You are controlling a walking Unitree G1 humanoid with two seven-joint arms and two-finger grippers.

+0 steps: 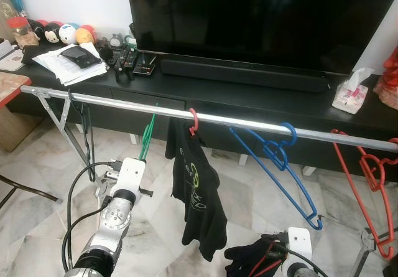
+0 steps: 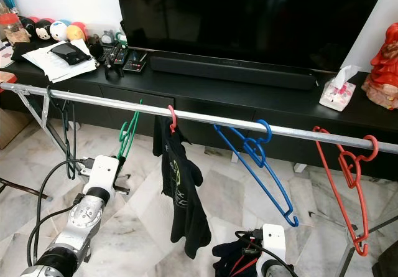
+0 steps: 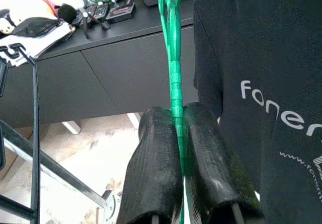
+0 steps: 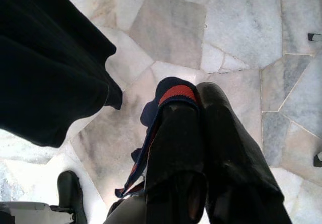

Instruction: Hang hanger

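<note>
Left gripper clamps green hanger hooked on rail.

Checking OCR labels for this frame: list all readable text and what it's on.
"fone...", white letters cut off at the picture's edge, on the black shirt hanging from the rail.
Smaller white line below it on the shirt: too blurred to read.
Green print on the shirt, seen from the head views: unreadable.
Tissue box and papers: print too small to read.
</note>
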